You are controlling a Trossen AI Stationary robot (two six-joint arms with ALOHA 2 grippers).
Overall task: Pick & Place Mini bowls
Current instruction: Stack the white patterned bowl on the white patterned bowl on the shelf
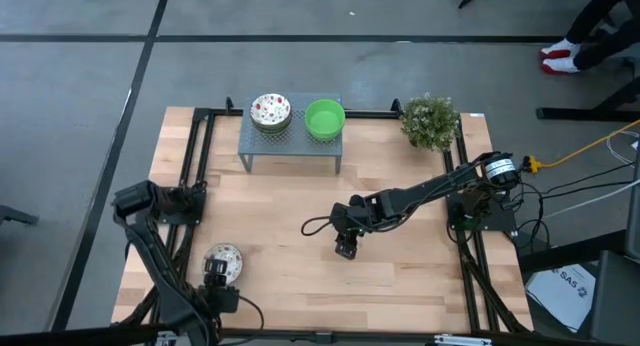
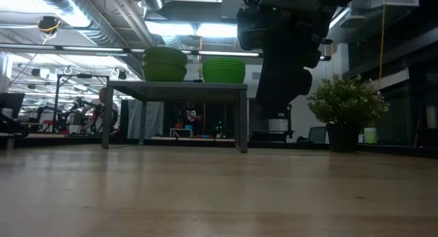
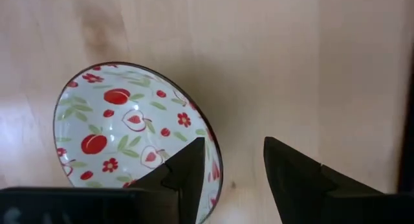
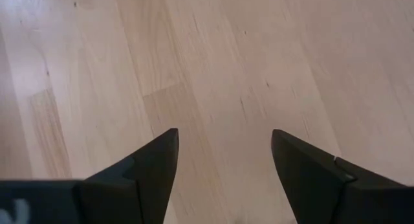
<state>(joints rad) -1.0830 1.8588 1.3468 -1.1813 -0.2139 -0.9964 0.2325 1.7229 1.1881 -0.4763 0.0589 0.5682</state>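
A white mini bowl with a red-and-green pattern point(image 3: 123, 130) stands upright on the table near its front left point(image 1: 224, 257). My left gripper point(image 3: 233, 160) points down over it, open. One finger is above the bowl's inside near the rim point(image 3: 216, 160) and the other is outside the rim; neither shows contact. On the grey shelf point(image 1: 290, 144) at the back stand a patterned stack of mini bowls point(image 1: 270, 110) and a green stack point(image 1: 324, 119). My right gripper point(image 4: 223, 153) hangs open over bare wood at mid-table point(image 1: 346, 249).
A small bushy plant point(image 1: 430, 121) stands at the back right, beside the shelf. A black frame point(image 1: 196, 156) runs along the table's left, right and far sides. Bare wood lies between the shelf and the two grippers.
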